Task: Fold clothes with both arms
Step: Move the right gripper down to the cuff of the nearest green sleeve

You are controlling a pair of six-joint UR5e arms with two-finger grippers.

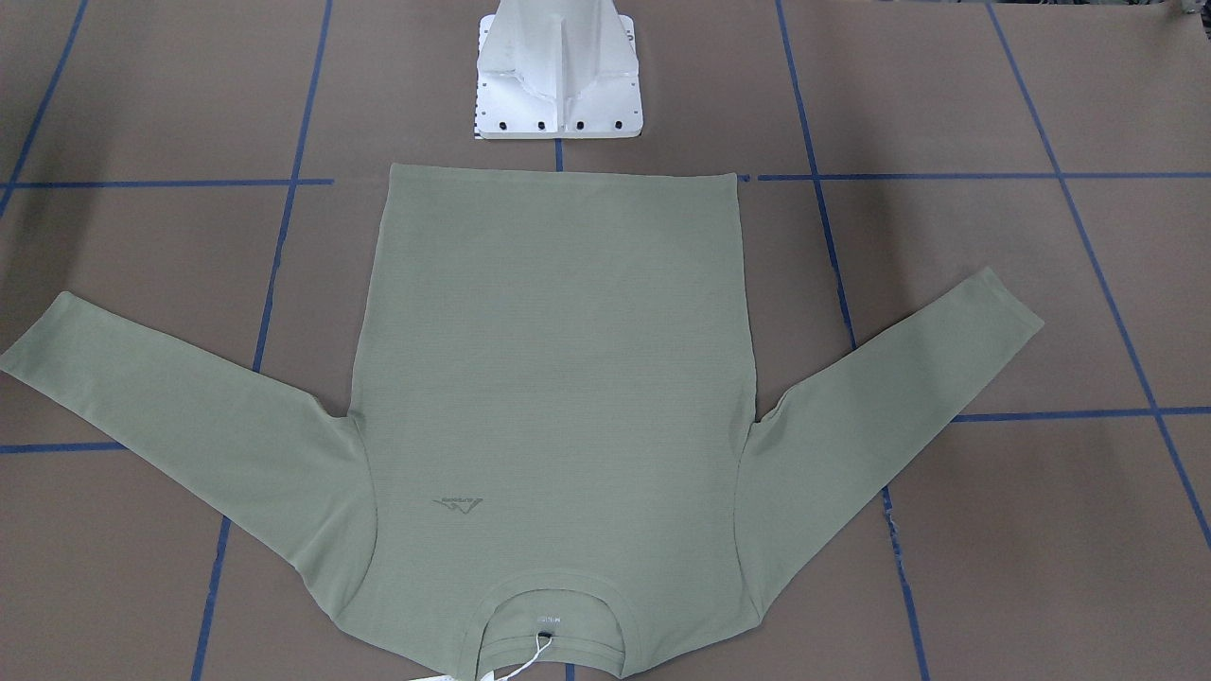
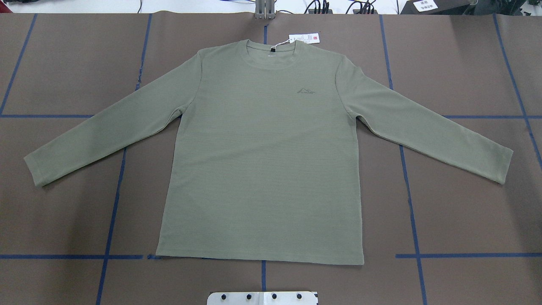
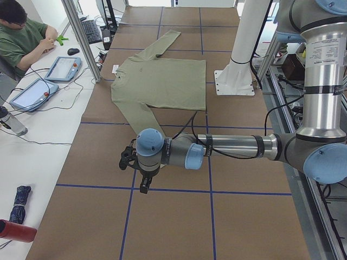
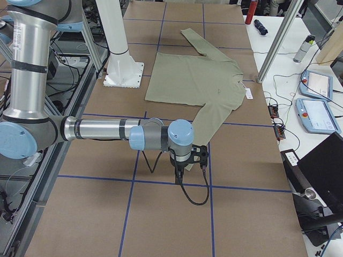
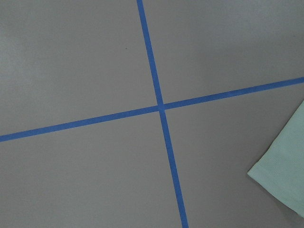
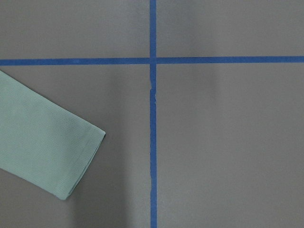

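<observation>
Whether the left claw (image 3: 144, 187) and the right claw (image 4: 178, 175) stand apart or together cannot be told, since each shows only in a side view. Each hangs well above the bare desk (image 2: 465, 220) near a sleeve end, one toward each end of the desk. The wrist views show the left cuff (image 5: 285, 175) and the right cuff (image 6: 61, 161) lying flat at the margins, with crossing blue tape lines (image 5: 160, 105) beside them. The likeliest slip from here is a pinch that takes only the upper layer of a cuff, so the sleeve opens and sags when lifted. A claw that comes down on the brown surface beside the cloth would miss it altogether. If the two arms lift unevenly, the soft knit would probably drag and skew the body, giving a crooked fold. The hang tag (image 2: 304, 38) on its string could also get trapped inside a fold. The shirt (image 2: 262, 161) lies face up in the middle of the desk, smooth and unfolded. Its crew neck points to the far edge and its straight hem sits close to the edge by the robot's white base plate (image 2: 262, 298). Both long sleeves angle outward and back toward the robot's edge. It is sage-green, finely ribbed, with a small tonal logo (image 2: 305, 90) on the chest.
</observation>
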